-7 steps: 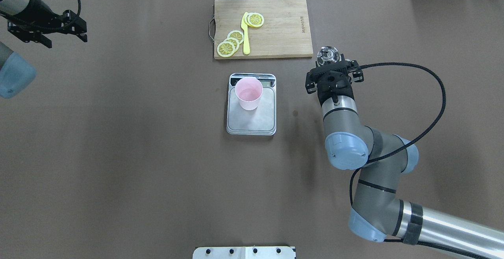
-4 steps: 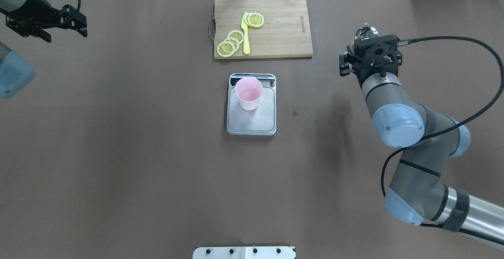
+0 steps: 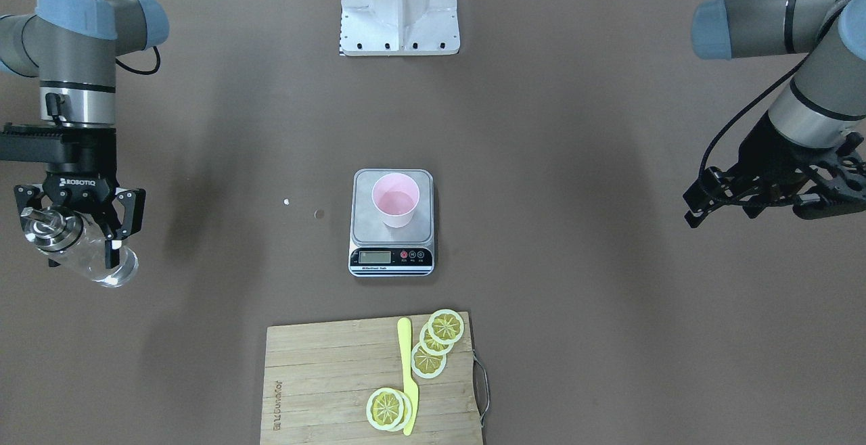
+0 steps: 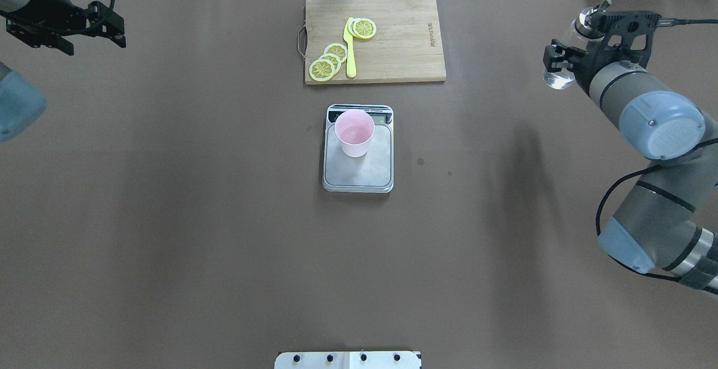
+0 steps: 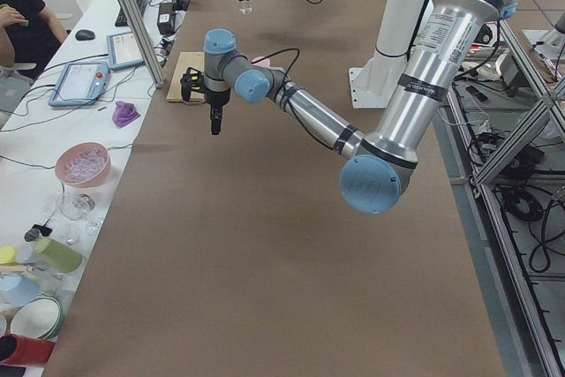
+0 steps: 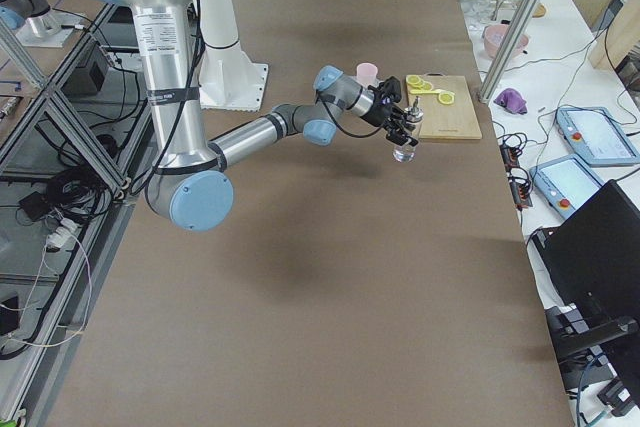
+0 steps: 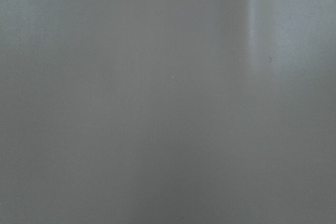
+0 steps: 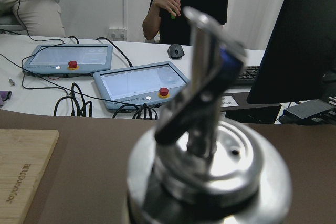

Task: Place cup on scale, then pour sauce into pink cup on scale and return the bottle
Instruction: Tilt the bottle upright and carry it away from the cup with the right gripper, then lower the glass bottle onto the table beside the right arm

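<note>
The pink cup (image 4: 354,132) (image 3: 396,208) stands upright on the back part of the scale (image 4: 370,174) (image 3: 366,228) at the table's middle, with a little clear sauce in it. My right gripper (image 4: 566,58) (image 3: 81,245) is shut on the glass bottle (image 4: 560,73) (image 3: 101,266) (image 6: 405,152), held tilted above the table's far right side. Its metal pourer cap (image 8: 210,166) fills the right wrist view. My left gripper (image 4: 84,30) (image 3: 764,198) hangs open and empty over the far left corner; the left wrist view shows only bare table.
A wooden cutting board (image 4: 404,32) with lemon slices (image 4: 328,61) and a yellow knife (image 4: 350,49) lies behind the scale. A small wet spot (image 4: 420,161) marks the table right of the scale. People (image 8: 184,3) and tablets sit beyond the far edge.
My right arm has swung the bottle from just right of the scale out to the far right and back of the table. The left arm, cup and scale have barely moved.
</note>
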Action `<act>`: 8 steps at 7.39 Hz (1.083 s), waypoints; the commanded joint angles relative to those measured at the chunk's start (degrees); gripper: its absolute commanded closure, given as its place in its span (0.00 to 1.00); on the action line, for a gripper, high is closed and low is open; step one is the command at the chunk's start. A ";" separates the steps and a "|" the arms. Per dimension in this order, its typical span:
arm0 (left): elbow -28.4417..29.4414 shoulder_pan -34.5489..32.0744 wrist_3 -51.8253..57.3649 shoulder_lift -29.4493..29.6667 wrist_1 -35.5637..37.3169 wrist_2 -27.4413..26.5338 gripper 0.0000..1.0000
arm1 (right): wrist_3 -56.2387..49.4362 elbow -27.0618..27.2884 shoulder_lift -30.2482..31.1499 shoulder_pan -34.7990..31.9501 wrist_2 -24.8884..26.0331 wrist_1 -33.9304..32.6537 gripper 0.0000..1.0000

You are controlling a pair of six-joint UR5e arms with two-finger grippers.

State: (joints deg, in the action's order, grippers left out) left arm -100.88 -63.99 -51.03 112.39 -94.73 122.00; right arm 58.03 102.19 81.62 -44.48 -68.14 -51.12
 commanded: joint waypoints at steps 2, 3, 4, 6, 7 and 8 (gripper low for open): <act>-0.19 -0.25 0.58 0.02 -0.02 -0.71 0.01 | 4.10 -5.05 0.38 -1.84 -3.84 0.94 1.00; -0.28 -0.25 0.58 0.02 -0.02 -0.71 0.01 | 4.20 -6.46 0.38 -1.93 -3.84 0.94 1.00; -0.45 -0.34 0.58 0.02 -0.02 -0.71 0.01 | 5.50 -7.17 0.38 -1.84 -3.84 0.76 1.00; -0.63 -0.34 0.58 -0.15 0.07 -0.71 0.01 | 7.44 -8.58 0.73 -1.93 -3.67 0.85 1.00; -0.63 -0.34 0.58 -0.33 -0.02 -0.71 0.01 | 8.84 -9.11 0.82 -1.93 -3.75 0.59 1.00; -0.63 -0.34 0.58 -0.33 -0.02 -0.71 0.01 | 8.86 -9.46 1.17 -1.84 -4.28 0.50 1.00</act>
State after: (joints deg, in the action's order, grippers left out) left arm -101.49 -64.33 -50.45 112.12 -94.72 121.29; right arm 66.23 93.30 82.48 -46.39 -72.01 -50.47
